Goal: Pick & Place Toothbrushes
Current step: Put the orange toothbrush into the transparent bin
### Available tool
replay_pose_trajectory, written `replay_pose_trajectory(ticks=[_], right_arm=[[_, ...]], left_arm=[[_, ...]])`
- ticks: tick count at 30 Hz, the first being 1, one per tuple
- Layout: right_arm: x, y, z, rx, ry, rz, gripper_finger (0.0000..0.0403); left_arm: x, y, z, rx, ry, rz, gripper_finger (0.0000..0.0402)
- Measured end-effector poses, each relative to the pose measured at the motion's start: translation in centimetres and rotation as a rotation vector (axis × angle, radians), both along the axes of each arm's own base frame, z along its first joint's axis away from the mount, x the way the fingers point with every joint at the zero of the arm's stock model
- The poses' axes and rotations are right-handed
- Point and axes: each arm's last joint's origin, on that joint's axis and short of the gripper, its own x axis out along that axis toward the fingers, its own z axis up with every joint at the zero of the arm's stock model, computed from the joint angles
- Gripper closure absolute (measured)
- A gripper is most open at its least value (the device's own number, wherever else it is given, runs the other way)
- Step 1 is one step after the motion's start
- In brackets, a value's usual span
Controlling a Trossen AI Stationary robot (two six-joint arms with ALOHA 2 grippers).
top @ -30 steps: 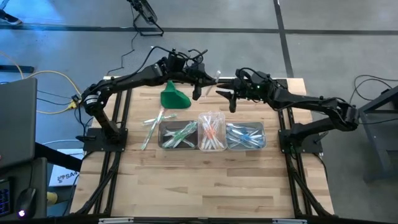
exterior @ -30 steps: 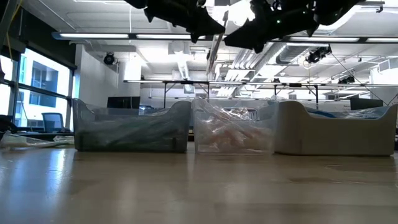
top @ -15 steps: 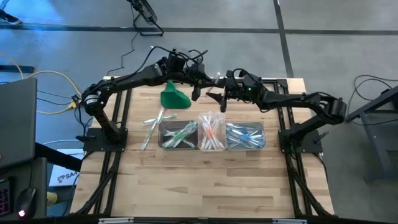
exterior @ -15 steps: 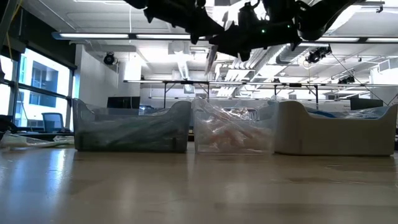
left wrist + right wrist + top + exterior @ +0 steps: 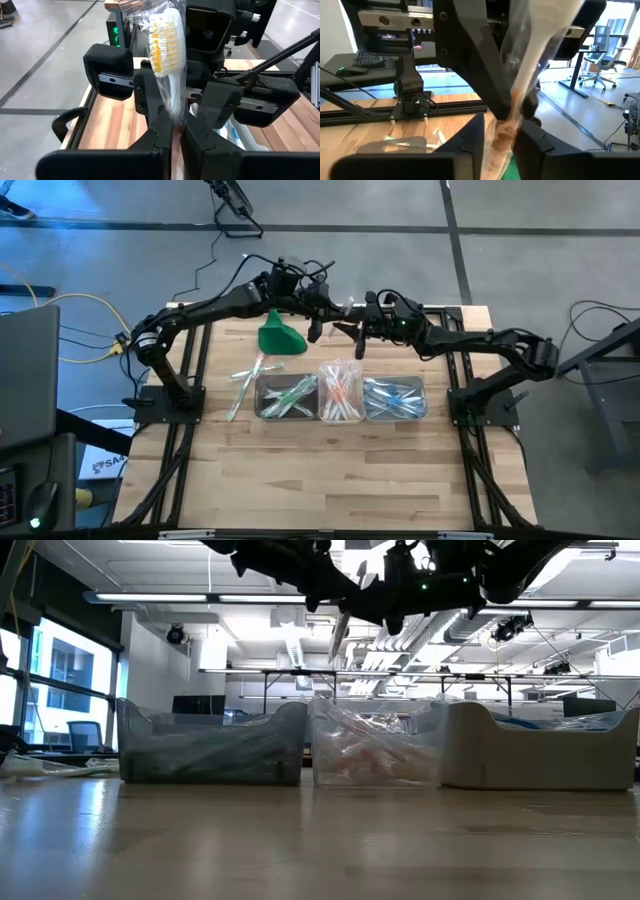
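Observation:
A plastic-wrapped toothbrush (image 5: 167, 45) with yellow-orange bristles stands nearly upright in the air above the table's far middle, head up. My left gripper (image 5: 173, 127) is shut on it, and my right gripper (image 5: 499, 132) faces it from the other side, still closing on it. In the high view the two grippers, left (image 5: 318, 323) and right (image 5: 351, 333), meet behind the tubs. Three tubs hold toothbrushes: green (image 5: 287, 397), orange (image 5: 341, 392) and blue (image 5: 396, 398). Loose toothbrushes (image 5: 245, 378) lie flat on the table to the left of them. My left gripper pinches the wrapped handle (image 5: 175, 114) between its two fingers, below the bristle head. The fingers come nearly level from the table's left and lie across the toothbrush. It is lifted clear, and its lower end (image 5: 338, 635) hangs below the fingers. My right gripper has the wrapped handle (image 5: 506, 125) between its two fingers, close beside the left gripper's hold. Its fingers (image 5: 146, 95) come level from the table's right, across the toothbrush. The wrapper fills the gap between them. The toothbrush stays clear of the table.
A green cloth-like lump (image 5: 280, 335) lies at the far left of the tubs, just under my left arm. The near half of the wooden table (image 5: 330, 470) is bare wood. Dark frame rails run along both sides of the table.
My right gripper has moved toward the table's left, up to the toothbrush in my left gripper. Its fingers now stand on both sides of the handle. My left gripper and the toothbrush have stayed where they were.

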Motion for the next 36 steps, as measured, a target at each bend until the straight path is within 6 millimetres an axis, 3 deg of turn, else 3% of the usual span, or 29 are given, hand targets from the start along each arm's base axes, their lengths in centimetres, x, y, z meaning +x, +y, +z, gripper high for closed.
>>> replay_pose_trajectory(ticks=[7,17,30,36], right_arm=[[-0.01,-0.02,0.0,0.003,-0.001,0.0,0.0372],[-0.01,-0.02,0.0,0.002,0.0,0.0,0.0386],[0.0,0.0,-0.01,0.0,0.001,0.005,0.0389],[0.0,0.02,-0.01,0.0,0.001,0.008,0.0389]], left_arm=[[0.0,0.0,0.01,0.006,0.0,-0.002,0.0391],[-0.02,-0.01,0.04,0.004,-0.001,-0.001,0.0388],[-0.02,0.18,0.02,0.003,0.009,0.073,0.0264],[-0.03,0.21,0.01,0.005,0.009,0.077,0.0237]])
